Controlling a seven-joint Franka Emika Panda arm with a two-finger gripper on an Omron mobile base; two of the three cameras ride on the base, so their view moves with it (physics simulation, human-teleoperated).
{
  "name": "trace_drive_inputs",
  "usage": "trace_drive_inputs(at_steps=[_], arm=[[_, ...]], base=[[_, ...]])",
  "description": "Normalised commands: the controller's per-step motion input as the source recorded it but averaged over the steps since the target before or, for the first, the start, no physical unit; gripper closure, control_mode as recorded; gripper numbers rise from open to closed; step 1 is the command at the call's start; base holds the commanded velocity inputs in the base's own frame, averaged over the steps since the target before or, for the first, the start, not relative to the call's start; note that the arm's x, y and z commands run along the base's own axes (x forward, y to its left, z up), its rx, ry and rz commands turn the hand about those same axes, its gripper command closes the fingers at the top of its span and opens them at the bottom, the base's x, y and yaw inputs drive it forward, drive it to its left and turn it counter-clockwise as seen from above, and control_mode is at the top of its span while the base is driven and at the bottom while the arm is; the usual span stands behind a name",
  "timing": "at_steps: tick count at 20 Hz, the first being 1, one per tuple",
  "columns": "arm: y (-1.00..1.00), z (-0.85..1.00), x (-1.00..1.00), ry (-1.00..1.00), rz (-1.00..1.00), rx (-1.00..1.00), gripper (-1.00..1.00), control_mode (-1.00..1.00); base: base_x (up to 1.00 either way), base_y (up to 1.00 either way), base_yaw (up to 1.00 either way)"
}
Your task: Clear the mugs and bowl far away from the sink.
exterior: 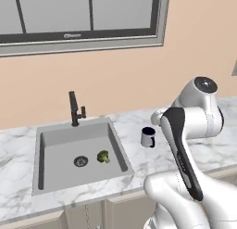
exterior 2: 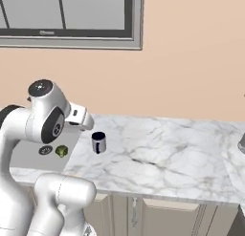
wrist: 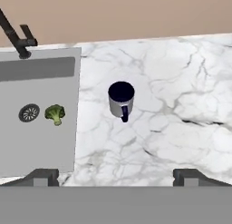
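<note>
The white marble-patterned counter with grey veins runs along the peach wall and is cut off at the edges of both base views; pale cabinet fronts below it show only their tops. A dark-framed window sits high on the wall, its upper part out of frame; a small pale mark on its lower rail is too blurred to read, and no other writing can be made out.

The white arm with dark joints hides much of the counter's right side in the left base view, and in the right base view it covers most of the grey rectangular recessed sink, leaving only a corner with the drain.

The sink lies in full sight in the left base view, with a dark angular faucet at its back edge, a round drain and a small green broccoli floret just beside the drain.

A light grey mug with a dark inside stands upright on the counter, near the sink's right rim but apart from it, handle turned toward the camera in the hand view.

The gripper hangs above the counter, well apart from the mug; its two dark fingertips stand wide apart, holding nothing.

At the right edge of the right base view a grey object is cut off and cannot be identified.
</note>
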Motion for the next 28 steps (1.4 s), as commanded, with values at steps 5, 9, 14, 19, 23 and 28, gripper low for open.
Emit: trace_drive_inputs(at_steps=[5, 9, 14, 19, 23, 28], arm=[[-0.19, -0.49, 0.23, 0.16, 0.01, 0.0, -1.0, -1.0], [-0.11, -0.57, 0.16, 0.12, 0.0, 0.0, -1.0, -1.0], [-0.04, -0.51, 0.25, 0.0, 0.03, 0.0, -1.0, -1.0], [-0.07, -0.57, 0.4, 0.0, 0.05, 0.0, -1.0, -1.0], [-0.07, -0.55, 0.46, 0.0, 0.03, 0.0, -1.0, -1.0], [-0.02, -0.4, 0.62, 0.0, 0.02, 0.0, -1.0, -1.0]], base=[[0.0, 0.0, 0.0], [0.0, 0.0, 0.0], [0.0, 0.0, 0.0], [0.0, 0.0, 0.0], [0.0, 0.0, 0.0], [0.0, 0.0, 0.0]])
